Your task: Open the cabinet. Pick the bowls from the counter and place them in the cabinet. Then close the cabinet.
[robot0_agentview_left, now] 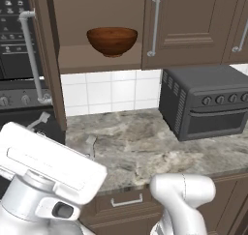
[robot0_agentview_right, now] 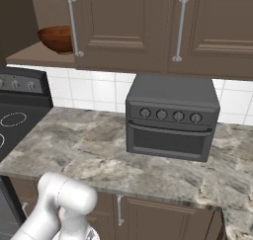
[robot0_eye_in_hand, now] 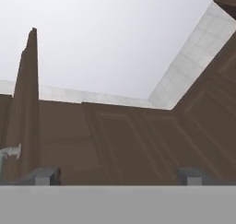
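step: stowing bowls, brown bowl (robot0_agentview_left: 112, 40) sitting in cabinet (robot0_agentview_left: 101, 55) | claw (robot0_eye_in_hand: 118, 176) gaping wide, gripping nothing | next: finding second bowl, none showing on desk (robot0_agentview_left: 145, 147); toaster oven (robot0_agentview_left: 206, 103) at 3 o'clock

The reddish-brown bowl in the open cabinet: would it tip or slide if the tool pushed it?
The reddish-brown bowl looks rigid, probably wood. Its rounded underside suggests it may rock. The glossy surface might slide easily on the cabinet shelf.

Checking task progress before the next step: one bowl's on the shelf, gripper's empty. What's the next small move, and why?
Probably swing toward the open left door and start pushing it shut. The wooden bowl sits on the cabinet shelf, no bowl lies on the visible counter, and the gripper stands open, pointing up at the cabinets. I can't tell where the second bowl is.
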